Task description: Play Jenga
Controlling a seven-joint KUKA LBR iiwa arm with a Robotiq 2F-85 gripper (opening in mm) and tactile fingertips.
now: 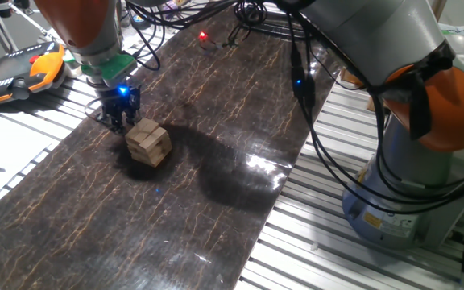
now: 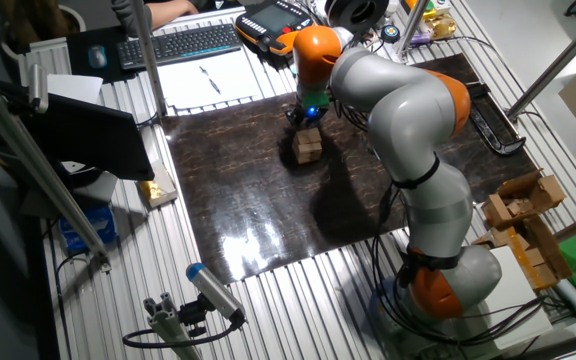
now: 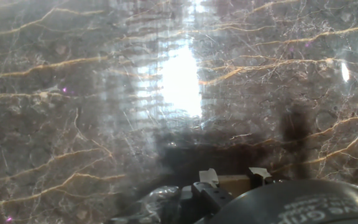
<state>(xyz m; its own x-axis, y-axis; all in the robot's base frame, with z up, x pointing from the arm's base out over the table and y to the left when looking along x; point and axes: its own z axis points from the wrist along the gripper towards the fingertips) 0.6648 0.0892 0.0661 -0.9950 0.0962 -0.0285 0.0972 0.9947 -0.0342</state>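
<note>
While its opening is unclear, end effector (image 1: 120, 115) low beside Jenga (image 1: 148, 142) on dark marbled mat (image 1: 216, 201).

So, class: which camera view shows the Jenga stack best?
One fixed view: the Jenga stack is large and its crossed layers are clear, with the gripper beside it. The other fixed view shows it small; the hand view shows only a tan sliver.
</note>
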